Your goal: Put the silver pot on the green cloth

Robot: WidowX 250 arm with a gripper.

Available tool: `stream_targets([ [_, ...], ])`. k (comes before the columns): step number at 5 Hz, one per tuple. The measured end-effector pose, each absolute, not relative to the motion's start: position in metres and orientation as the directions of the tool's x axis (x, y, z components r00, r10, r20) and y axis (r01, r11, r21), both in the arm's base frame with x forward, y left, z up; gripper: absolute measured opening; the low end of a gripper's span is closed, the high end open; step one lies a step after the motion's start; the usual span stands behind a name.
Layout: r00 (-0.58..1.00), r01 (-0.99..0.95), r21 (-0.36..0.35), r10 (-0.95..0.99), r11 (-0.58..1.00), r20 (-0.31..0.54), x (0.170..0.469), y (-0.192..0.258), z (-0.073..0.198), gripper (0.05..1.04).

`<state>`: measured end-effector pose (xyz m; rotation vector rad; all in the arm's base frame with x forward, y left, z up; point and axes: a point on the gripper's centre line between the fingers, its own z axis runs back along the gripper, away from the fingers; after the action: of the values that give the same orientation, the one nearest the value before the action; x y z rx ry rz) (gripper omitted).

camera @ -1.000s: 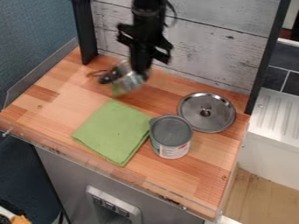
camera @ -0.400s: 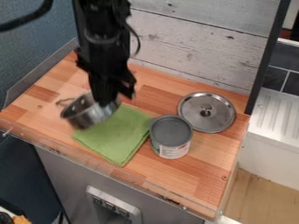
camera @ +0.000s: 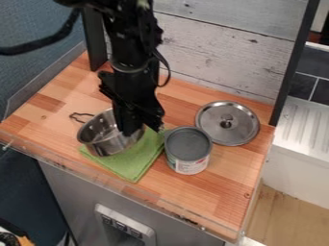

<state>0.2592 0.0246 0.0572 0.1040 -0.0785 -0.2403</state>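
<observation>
My gripper [camera: 130, 129] hangs down at the right side of the silver pot [camera: 103, 139], its fingers closed on the pot's wall. The pot is tilted slightly, its opening facing up, with one wire handle pointing to the upper left. It covers the upper left part of the green cloth [camera: 133, 164], which lies flat on the wooden counter. Whether the pot's base touches the cloth I cannot tell.
A grey-topped can [camera: 187, 144] stands against the cloth's right edge, close to the pot. Behind it to the right lies a round metal lid [camera: 241, 126]. A low clear ledge [camera: 103, 176] runs along the counter's front, and a plank wall [camera: 218, 53] stands at the back.
From the back of the counter, the gripper has carried the pot forward and left, then slightly right over the cloth. The cloth, can and lid have stayed where they were.
</observation>
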Motion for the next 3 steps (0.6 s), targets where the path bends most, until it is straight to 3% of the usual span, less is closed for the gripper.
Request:
stream_targets([
  [1,0.967,0.243,0.112,-0.251,0.963,0.055,0.2624,0.0197,0.0518,0.068],
  [2,0.969,0.237,0.099,-0.243,0.966,0.052,0.2649,0.018,0.0504,0.204],
  [3,0.966,0.251,0.068,-0.254,0.966,0.044,0.2613,0.0134,0.0531,0.452],
])
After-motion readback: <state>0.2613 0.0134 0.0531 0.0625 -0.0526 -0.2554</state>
